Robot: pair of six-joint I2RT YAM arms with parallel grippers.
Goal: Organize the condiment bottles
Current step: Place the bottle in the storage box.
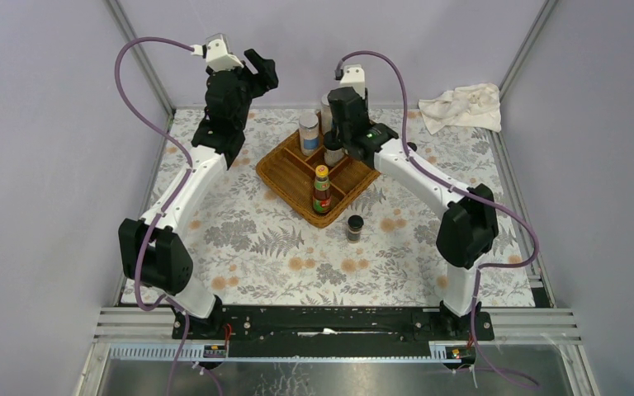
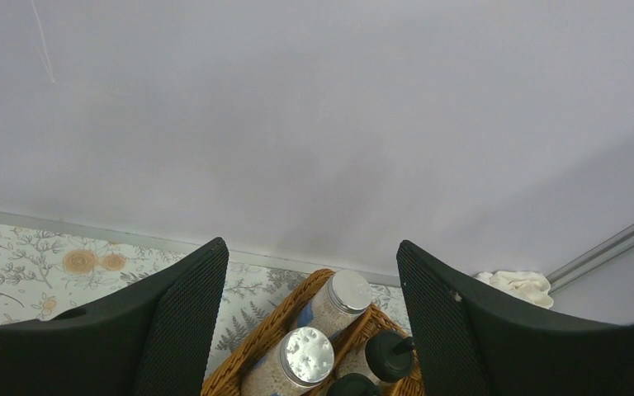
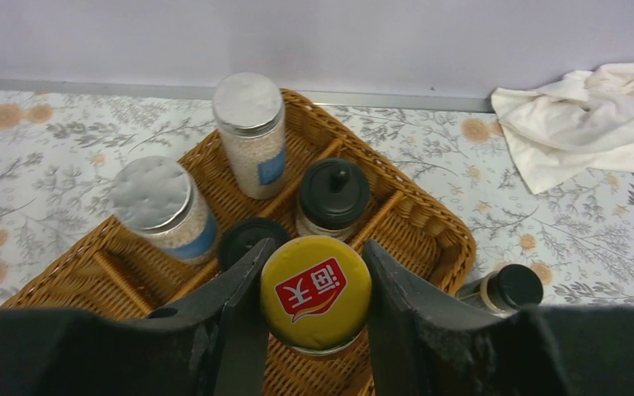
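Note:
My right gripper is shut on the yellow cap of a red-labelled sauce bottle held up over the brown wicker tray. In the tray are two white blue-labelled shakers and two black-lidded jars. Another black-lidded spice jar is on the cloth-covered table just outside the tray's near right edge. My left gripper hangs open and empty, high up left of the tray.
A crumpled white cloth lies at the back right corner. The floral tablecloth covers the table. Walls and metal frame posts close in the back and sides.

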